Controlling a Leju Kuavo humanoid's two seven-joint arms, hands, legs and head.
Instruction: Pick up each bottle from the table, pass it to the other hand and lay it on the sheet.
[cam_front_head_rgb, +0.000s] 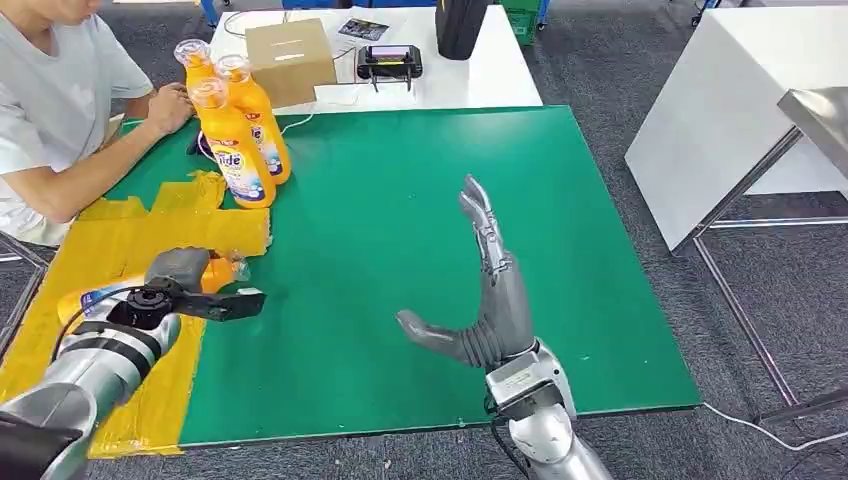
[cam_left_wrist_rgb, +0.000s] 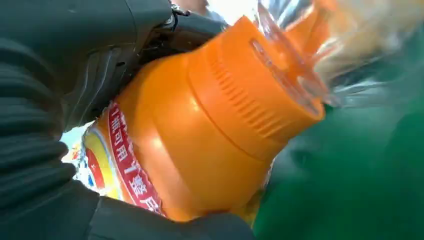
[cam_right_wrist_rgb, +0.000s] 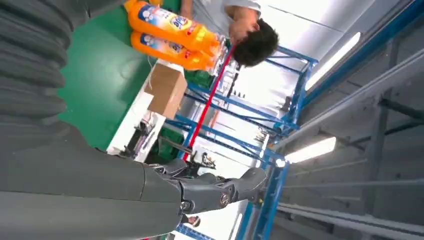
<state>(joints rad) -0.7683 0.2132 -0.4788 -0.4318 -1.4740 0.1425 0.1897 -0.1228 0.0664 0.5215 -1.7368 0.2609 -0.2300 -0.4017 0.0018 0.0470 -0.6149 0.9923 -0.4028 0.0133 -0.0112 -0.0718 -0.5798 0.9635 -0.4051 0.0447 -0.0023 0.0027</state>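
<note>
Head view: a green table (cam_front_head_rgb: 400, 250) with a yellow sheet (cam_front_head_rgb: 120, 225) along its left side. The robot's left hand (cam_front_head_rgb: 185, 280) grips an orange bottle (cam_front_head_rgb: 95, 297) lying on its side over the sheet, clear cap pointing toward the green. Whether the bottle rests on the sheet or hangs just above it cannot be told. The right hand (cam_front_head_rgb: 490, 290) stands empty above the middle of the table, fingers straight and spread, thumb out. Three more orange bottles (cam_front_head_rgb: 240, 130) stand upright together at the far left, beside a seated person's hand (cam_front_head_rgb: 168, 108).

Left wrist view: the left hand's dark fingers (cam_left_wrist_rgb: 150, 30) wrap the orange bottle's shoulder, close to the ribbed neck and clear cap (cam_left_wrist_rgb: 295, 65).

Right wrist view: the right hand's fingers (cam_right_wrist_rgb: 220, 192) stretch out, holding nothing; the upright bottles show far beyond.

Judged from this, one bottle is at the laying-down step, and three remain to be picked up, passed and laid.
</note>
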